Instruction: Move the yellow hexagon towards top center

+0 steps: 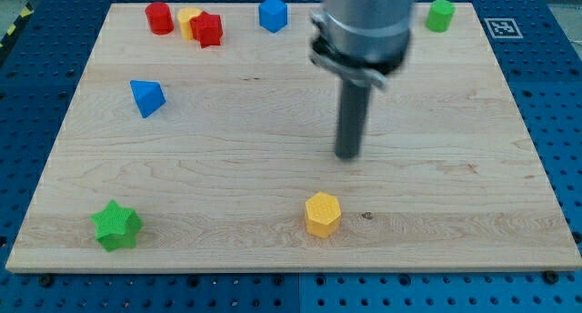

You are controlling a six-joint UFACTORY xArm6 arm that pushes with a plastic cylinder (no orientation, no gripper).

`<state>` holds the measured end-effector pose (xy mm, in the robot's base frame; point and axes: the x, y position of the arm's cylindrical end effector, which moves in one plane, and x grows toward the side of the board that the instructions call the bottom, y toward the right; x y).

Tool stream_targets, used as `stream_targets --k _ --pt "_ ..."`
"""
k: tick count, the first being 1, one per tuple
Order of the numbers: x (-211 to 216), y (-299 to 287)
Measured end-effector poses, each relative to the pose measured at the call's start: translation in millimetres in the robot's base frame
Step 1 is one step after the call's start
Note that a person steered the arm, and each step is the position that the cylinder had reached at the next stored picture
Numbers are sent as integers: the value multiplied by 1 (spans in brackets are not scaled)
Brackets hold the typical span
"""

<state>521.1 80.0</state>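
The yellow hexagon (323, 213) lies near the view's bottom, a little right of the middle of the wooden board (273, 149). My tip (347, 156) stands on the board above the hexagon and slightly to its right, with a clear gap between them. The rod rises from the tip to the grey arm body at the view's top.
A red cylinder (159, 17), a yellow block (188, 21) and a red block (207, 29) cluster at the top left. A blue block (273, 14) sits at the top centre, a green cylinder (441, 15) at the top right, a blue triangle (145, 97) at the left, a green star (116, 226) at the bottom left.
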Motion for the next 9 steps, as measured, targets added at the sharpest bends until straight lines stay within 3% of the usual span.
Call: stream_targets --k 1,2,3,4,8,9 --pt "73 20" --pt "80 20" --pt "97 -29" --pt "96 -39" --pt "27 -59" --pt "-7 -59"
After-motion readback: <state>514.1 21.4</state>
